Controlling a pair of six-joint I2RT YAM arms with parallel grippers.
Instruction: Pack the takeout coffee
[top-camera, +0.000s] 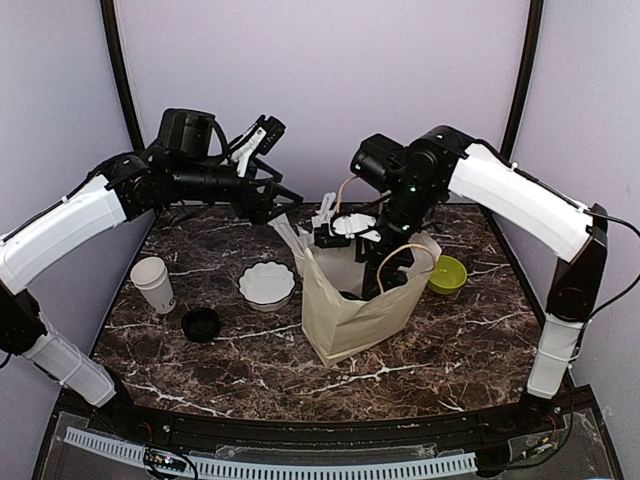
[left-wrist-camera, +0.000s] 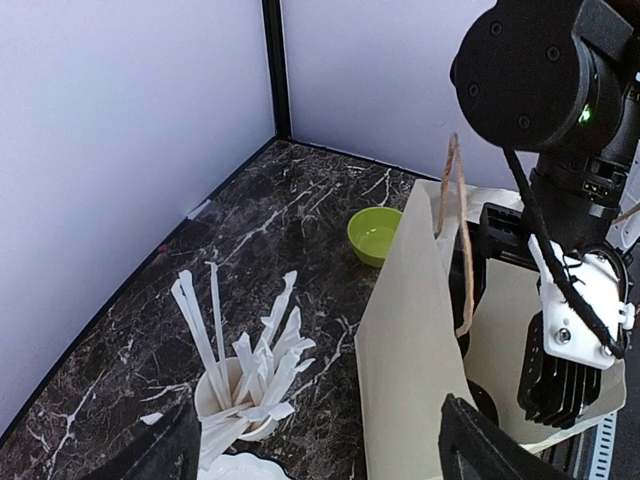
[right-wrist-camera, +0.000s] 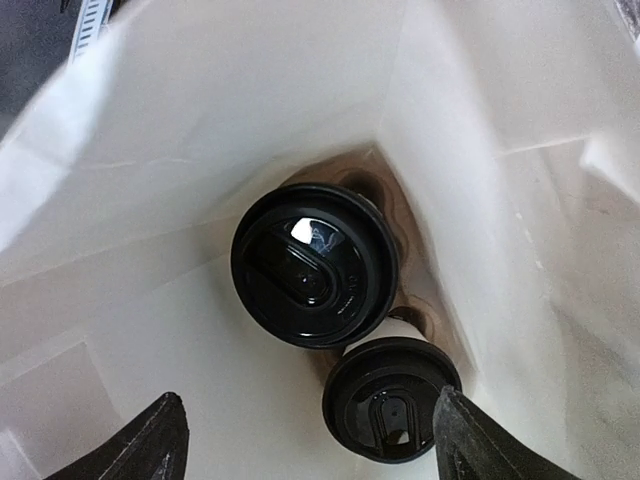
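Two takeout coffee cups stand upright inside the beige paper bag (top-camera: 350, 310). In the right wrist view I see their black lids side by side at the bag's bottom, one larger (right-wrist-camera: 315, 263) and one nearer (right-wrist-camera: 392, 397). My right gripper (top-camera: 388, 265) hangs in the bag's mouth, open and empty, its fingertips (right-wrist-camera: 155, 440) spread above the cups (right-wrist-camera: 310, 450). It also shows in the left wrist view (left-wrist-camera: 560, 365). My left gripper (top-camera: 280, 205) is open and empty in the air behind and to the left of the bag (left-wrist-camera: 415, 340), above the cup of straws.
A small white cup of wrapped straws (left-wrist-camera: 235, 395) stands behind the bag. A white scalloped bowl (top-camera: 267, 285) lies left of the bag. An open white paper cup (top-camera: 152, 283) and a loose black lid (top-camera: 201, 323) sit at the left. A green bowl (top-camera: 447, 273) sits to the right.
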